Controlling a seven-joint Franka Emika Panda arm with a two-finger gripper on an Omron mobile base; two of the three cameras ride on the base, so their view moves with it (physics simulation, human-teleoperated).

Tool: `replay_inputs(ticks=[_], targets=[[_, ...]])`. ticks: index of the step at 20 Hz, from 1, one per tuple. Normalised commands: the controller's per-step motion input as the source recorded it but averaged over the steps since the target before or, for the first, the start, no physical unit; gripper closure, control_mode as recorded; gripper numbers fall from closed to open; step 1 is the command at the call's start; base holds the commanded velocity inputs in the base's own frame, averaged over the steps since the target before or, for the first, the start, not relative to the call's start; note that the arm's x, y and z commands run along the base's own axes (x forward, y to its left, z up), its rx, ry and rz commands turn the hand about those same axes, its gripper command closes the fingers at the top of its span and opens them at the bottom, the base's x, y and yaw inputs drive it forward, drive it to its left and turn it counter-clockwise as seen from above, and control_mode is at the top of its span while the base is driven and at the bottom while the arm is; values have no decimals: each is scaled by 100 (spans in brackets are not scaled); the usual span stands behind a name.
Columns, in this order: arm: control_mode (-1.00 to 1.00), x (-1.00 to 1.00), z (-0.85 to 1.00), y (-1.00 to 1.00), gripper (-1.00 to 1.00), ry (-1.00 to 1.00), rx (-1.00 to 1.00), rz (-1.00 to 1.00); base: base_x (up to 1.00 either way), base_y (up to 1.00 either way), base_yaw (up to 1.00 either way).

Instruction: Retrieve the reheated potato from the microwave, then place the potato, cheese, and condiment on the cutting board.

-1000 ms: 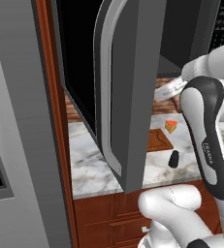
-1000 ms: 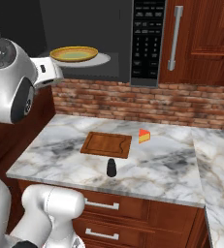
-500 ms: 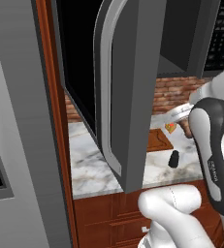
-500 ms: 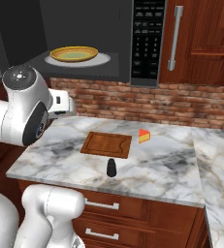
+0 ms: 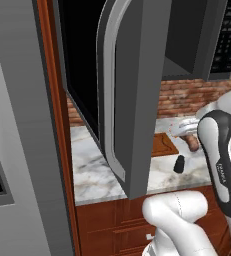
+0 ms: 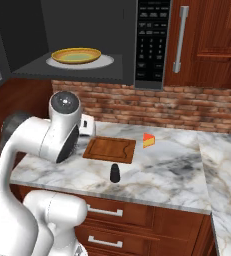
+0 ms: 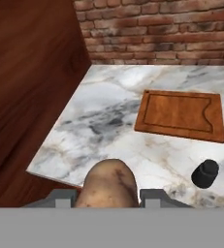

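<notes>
The brown potato (image 7: pixel 107 185) sits between my gripper's (image 7: pixel 107 197) fingers, which are shut on it; it also shows under the hand (image 5: pixel 192 144). I hover over the marble counter, left of the cutting board (image 7: pixel 182 115) (image 6: pixel 109 149). The board is bare. The black condiment (image 7: pixel 205 173) (image 6: pixel 115 173) stands on the counter in front of the board. The cheese (image 6: pixel 148 140) lies just right of the board's far corner. The microwave (image 6: pixel 151 42) hangs above with its door (image 5: pixel 132 95) swung wide open.
A yellow plate (image 6: pixel 77 55) rests on the microwave's white turntable. The brick wall (image 6: pixel 152 105) runs behind the counter. A wooden cabinet side (image 7: pixel 31 82) stands at the counter's left end. The open door juts over the counter's left part.
The arm has come down from microwave height to just above the counter left of the board, still carrying the potato. The board, cheese and condiment have not moved.
</notes>
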Motion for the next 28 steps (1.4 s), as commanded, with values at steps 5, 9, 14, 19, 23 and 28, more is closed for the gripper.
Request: replay_inputs(ticks=[5, 9, 14, 19, 23, 28], targets=[[-100, 66, -52, 0, 100, 6, 5, -6, 0, 0, 0], [-100, 71, -49, 0, 100, 10, 2, -6, 0, 0, 0], [-100, 75, -42, 0, 100, 5, 0, -1, 0, 0, 0], [-100, 69, -35, 0, 100, 5, 0, 0, 0, 0, 0], [-100, 52, -36, 6, 100, 2, 0, 0, 0, 0, 0], [-100, 51, -40, 3, 100, 1, 0, 0, 0, 0, 0]])
